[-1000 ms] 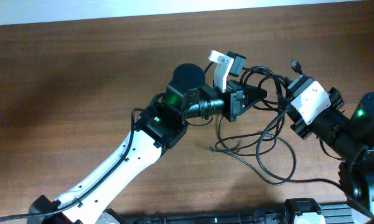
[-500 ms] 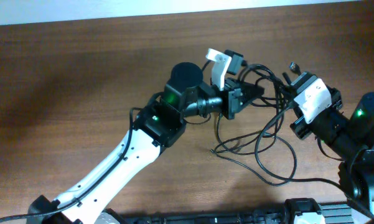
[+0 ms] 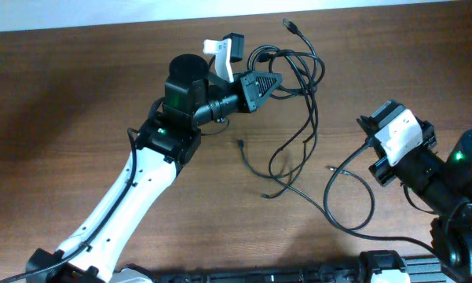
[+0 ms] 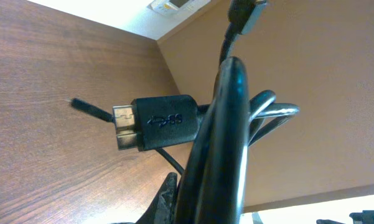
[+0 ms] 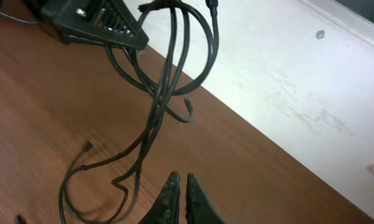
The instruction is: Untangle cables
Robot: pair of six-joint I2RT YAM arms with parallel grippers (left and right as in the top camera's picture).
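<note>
while left end effector clamps cables, right end effector closed

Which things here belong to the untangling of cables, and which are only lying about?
Belonging to the job: thin black flexible cables with plug ends, bunched; left gripper, shut on them; right gripper, shut.
Only there: brown wooden table; white surface beyond its far edge.

Even indoor light, soft shadows, close-up blur.
Seen from above, the table is evenly lit, faint shadow under the left arm; at the left wrist the nearest cables are a glossy blur, the plug sharper.
</note>
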